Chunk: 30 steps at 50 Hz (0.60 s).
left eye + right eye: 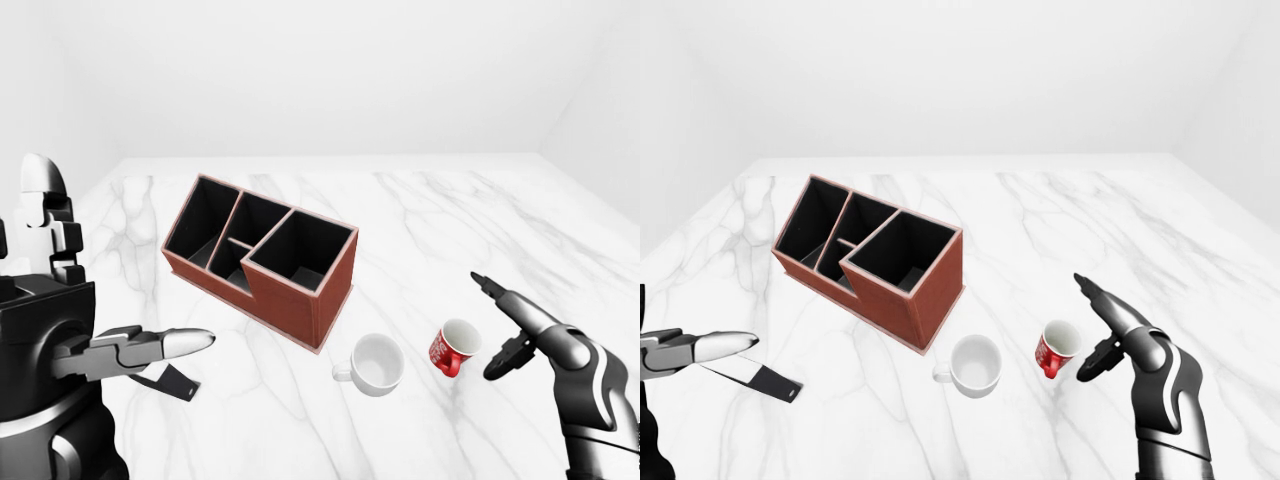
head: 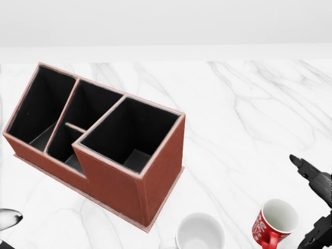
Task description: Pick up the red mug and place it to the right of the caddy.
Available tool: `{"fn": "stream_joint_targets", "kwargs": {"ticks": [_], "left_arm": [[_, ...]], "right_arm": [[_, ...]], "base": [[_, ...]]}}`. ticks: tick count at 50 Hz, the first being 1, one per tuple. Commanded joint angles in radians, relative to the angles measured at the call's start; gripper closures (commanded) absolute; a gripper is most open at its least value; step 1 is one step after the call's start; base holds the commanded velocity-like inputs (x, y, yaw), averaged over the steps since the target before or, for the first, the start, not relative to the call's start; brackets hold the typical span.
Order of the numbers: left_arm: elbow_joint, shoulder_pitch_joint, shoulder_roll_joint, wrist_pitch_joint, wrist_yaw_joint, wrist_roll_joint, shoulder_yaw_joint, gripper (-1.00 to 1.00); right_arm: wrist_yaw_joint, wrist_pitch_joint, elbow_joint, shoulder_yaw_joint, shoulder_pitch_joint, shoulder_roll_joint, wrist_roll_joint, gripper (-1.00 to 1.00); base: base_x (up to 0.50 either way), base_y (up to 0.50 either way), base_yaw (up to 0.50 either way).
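We are at the reach, with the grasp not yet made: our right hand (image 1: 510, 325) hangs just to the right of the red mug (image 1: 454, 347) in the left-eye view, one finger stretched out above and another curled low beside the cup, spread and gripping nothing. The mug stands on the white marble table (image 1: 420, 215), near the bottom of the head view, to the right of a white mug (image 1: 375, 363) and right of and below the brown caddy (image 1: 262, 256), well apart from it. Next, we judge, the hand must slide left until the fingers bracket the cup's wall, then close, lift, and set it down on bare marble beside the caddy's right end. The red mug is small, white inside, with white lettering on its side; its mouth tips toward us, so it seems tilted or perhaps leaning, though from these views we cannot be sure. Its handle shows at the lower edge in the head view. Our left hand (image 1: 150, 347) is held low at the left, fingers straight and empty, above a dark flat thing (image 1: 758, 377) on the table
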Motion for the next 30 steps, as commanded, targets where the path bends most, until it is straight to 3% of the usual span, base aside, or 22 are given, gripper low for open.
{"fn": "stream_joint_targets", "kwargs": {"ticks": [1,14,30], "left_arm": [[0.006,0.000,0.000,0.000,-0.001,0.002,0.000,-1.00],[0.004,-0.002,0.004,0.000,0.000,-0.007,0.010,-1.00],[-0.006,-0.002,0.009,0.000,0.002,-0.028,0.033,-1.00]], "right_arm": [[0.000,0.000,0.069,0.047,-0.058,-0.027,-0.021,-0.96],[0.000,0.000,0.184,0.110,-0.149,-0.049,-0.056,-0.97],[0.000,0.000,0.129,0.126,-0.072,-0.014,-0.161,-0.97]], "base": [[0.00,0.00,0.00],[0.00,0.00,0.00],[0.00,0.00,0.00]]}}
